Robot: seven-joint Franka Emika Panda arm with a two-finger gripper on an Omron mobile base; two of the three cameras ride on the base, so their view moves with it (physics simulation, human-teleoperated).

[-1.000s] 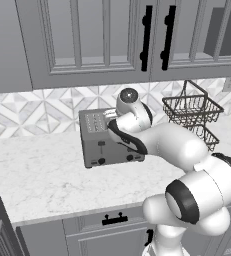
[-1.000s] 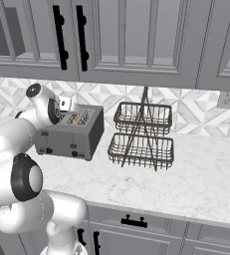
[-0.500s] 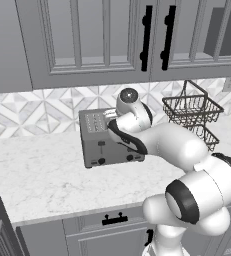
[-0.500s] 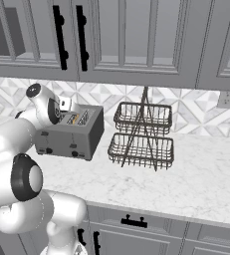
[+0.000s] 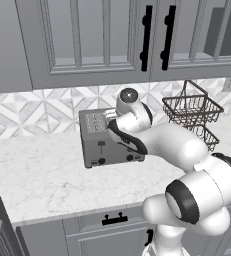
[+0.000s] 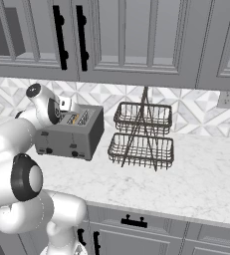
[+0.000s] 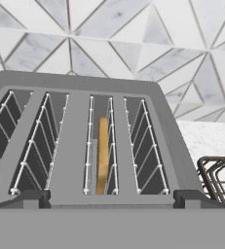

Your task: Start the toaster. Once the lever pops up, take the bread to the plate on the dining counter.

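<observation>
From the left base view I see the toaster (image 5: 107, 139) sitting on the white marble countertop (image 5: 42, 175), toward its back edge near the patterned backsplash (image 5: 32, 107), with its front face, two small levers and two knobs turned toward the counter's front edge. My arm (image 5: 172, 145) reaches from the lower right over the toaster's right end, and the hand covers that end, so I cannot make out the fingers here. A two-tier wire basket (image 5: 192, 112) stands to the right of the toaster, further along the back edge. From the right base view the toaster (image 6: 71, 132) sits left of the wire basket (image 6: 144, 134), apart from it, and the arm's wrist (image 6: 47, 107) hangs over the toaster's left end, beneath the grey upper cabinets (image 6: 111, 40). In the hand view I look at a slant down onto the four slots of the toaster (image 7: 75, 92); the bread (image 7: 102, 155) stands on edge, sunk in the third slot from the left, its golden rim below the slot's top. The gripper (image 7: 111, 198) has its jaws spread wide, each dark tip low at one side, holding nothing, just above the toaster's near edge.
</observation>
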